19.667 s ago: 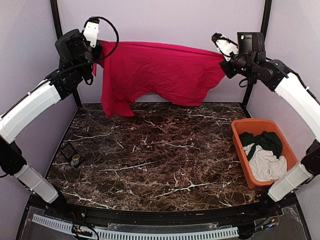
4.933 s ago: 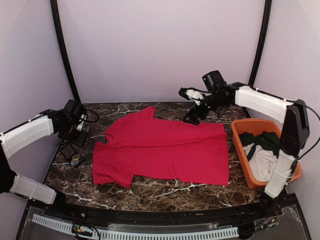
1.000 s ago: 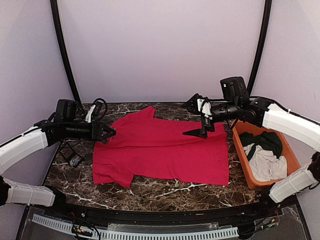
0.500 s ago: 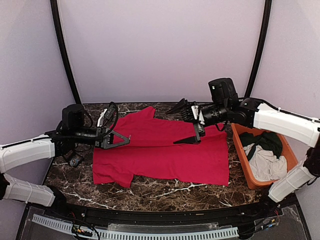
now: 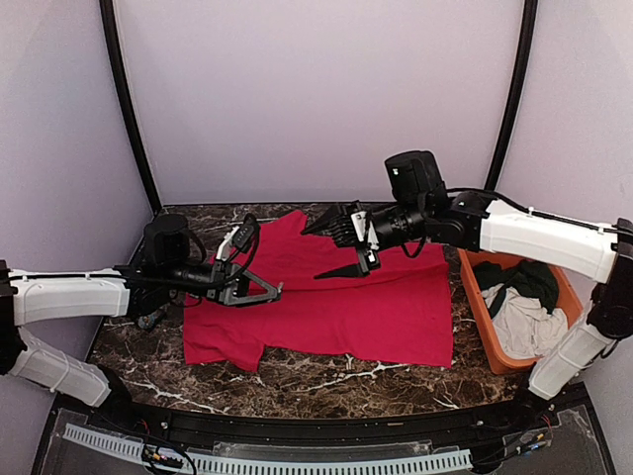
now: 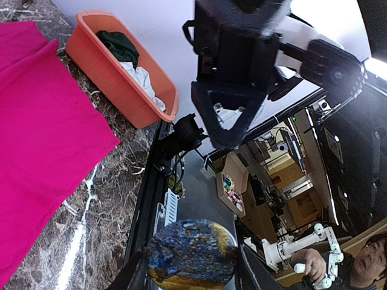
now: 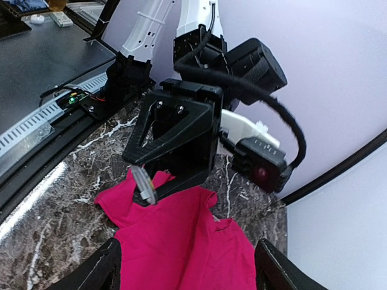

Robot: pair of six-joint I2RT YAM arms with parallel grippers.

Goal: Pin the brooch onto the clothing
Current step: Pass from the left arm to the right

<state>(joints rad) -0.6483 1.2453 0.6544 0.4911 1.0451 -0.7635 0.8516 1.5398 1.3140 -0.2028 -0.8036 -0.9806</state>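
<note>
The clothing, a bright red T-shirt (image 5: 336, 302), lies flat on the marble table; it also shows in the left wrist view (image 6: 36, 121) and the right wrist view (image 7: 181, 241). The brooch (image 6: 190, 254) is a round badge, blue with yellow. My left gripper (image 5: 269, 291) is shut on it and holds it edge-on (image 7: 144, 186) above the shirt's left part. My right gripper (image 5: 331, 247) hovers open and empty above the shirt's middle. It faces the left gripper (image 7: 175, 139) across a short gap.
An orange basket (image 5: 504, 240) with a dark green garment (image 5: 529, 280) and a white cloth (image 5: 529, 327) stands at the right edge of the table. The same basket (image 6: 115, 78) shows in the left wrist view.
My left gripper has carried the brooch rightward over the shirt. My right gripper has swung left toward it, and the two now face each other closely.
</note>
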